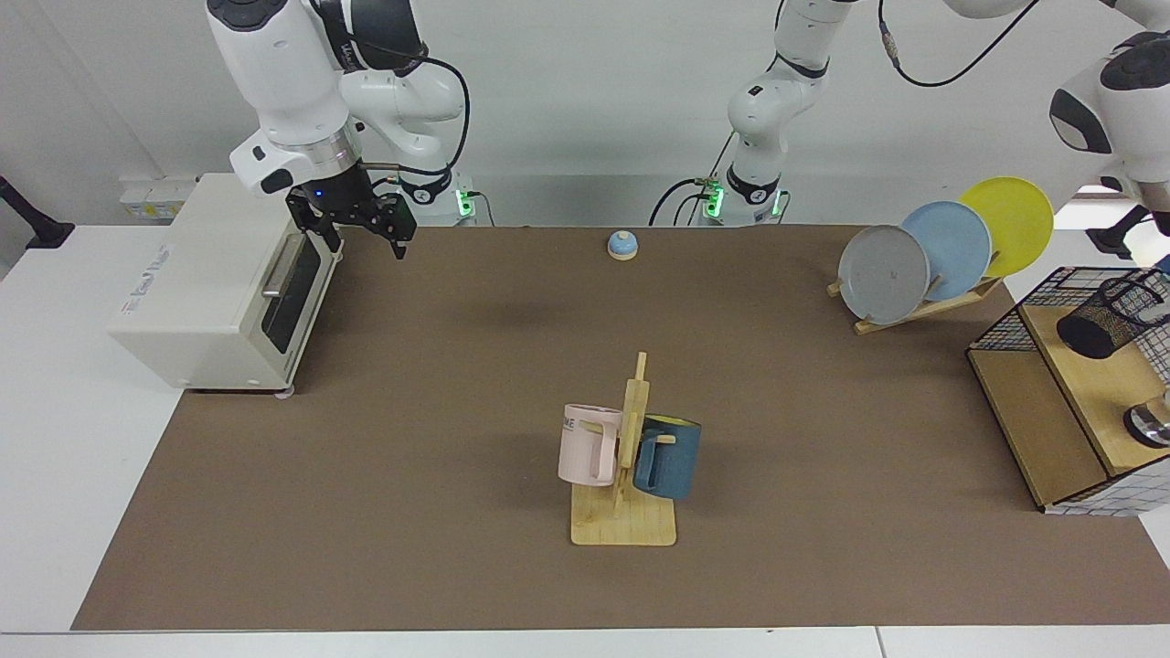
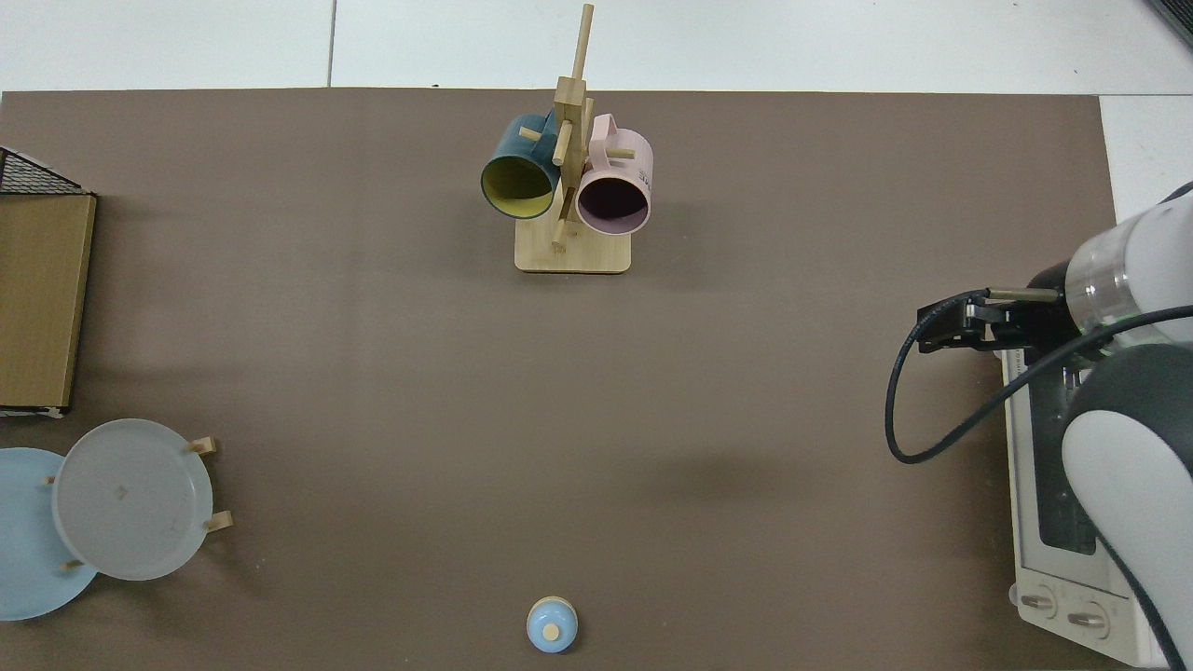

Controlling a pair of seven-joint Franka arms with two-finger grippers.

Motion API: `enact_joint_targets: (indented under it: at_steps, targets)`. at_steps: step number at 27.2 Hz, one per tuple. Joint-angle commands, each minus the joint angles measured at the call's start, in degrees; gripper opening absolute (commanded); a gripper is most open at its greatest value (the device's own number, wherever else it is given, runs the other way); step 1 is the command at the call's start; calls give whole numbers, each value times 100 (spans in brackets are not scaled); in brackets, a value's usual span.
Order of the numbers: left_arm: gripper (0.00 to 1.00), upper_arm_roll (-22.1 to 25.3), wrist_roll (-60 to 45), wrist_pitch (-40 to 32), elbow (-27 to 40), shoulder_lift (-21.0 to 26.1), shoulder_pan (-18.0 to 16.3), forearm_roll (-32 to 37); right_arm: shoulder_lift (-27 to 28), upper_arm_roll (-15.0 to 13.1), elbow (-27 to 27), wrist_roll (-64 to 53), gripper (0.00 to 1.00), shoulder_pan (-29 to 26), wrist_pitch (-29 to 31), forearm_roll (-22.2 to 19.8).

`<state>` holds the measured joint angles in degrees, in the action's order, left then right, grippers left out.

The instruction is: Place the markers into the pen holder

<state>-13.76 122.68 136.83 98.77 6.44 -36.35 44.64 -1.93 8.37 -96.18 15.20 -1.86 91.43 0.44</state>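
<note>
One arm is clearly nearer. The left arm (image 1: pixel 1129 128) reaches above the pen holder (image 1: pixel 1111 317), which stands in the wire basket (image 1: pixel 1005 324) at one end of the desk (image 1: pixel 457 411). The left pincer and the marker are out of view. The right pincer (image 1: pixel 356 228), fingers apart and empty, waits by the toaster oven (image 1: pixel 201 283) at the opposite end.

Bright, even overhead light; soft shadows; both views sharp.

A plain white wall (image 1: pixel 594 100) stood at twelve o'clock, a white table (image 1: pixel 55 439) carried a brown mat (image 1: pixel 457 384), even light fell from above
</note>
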Motion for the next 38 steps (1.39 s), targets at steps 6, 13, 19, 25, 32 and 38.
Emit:
enact_joint_targets:
  at_steps: [6,13,19,25,32,38]
  targets:
    - [100,-92,2,-209,64,-55,-109,-17,-141,42,-155,-140,100,-113,15,105]
    - [100,-83,-25,-227,-68,-3,-74,-114,-141,42,-155,-140,100,-113,15,105]
    - [100,-154,-532,-998,-524,33,66,-1113,-141,42,-155,-140,100,-122,15,105]
    - [100,-154,-2157,-2009,-868,-29,585,-1291,-141,42,-155,-140,100,-122,15,105]
    - [100,-285,-5302,-3204,-886,-213,1305,-1519,-123,42,-146,-193,100,-174,59,105]
    - [100,-531,-7624,-3812,-886,-284,1579,-2327,-106,42,-137,-351,100,-263,68,96]
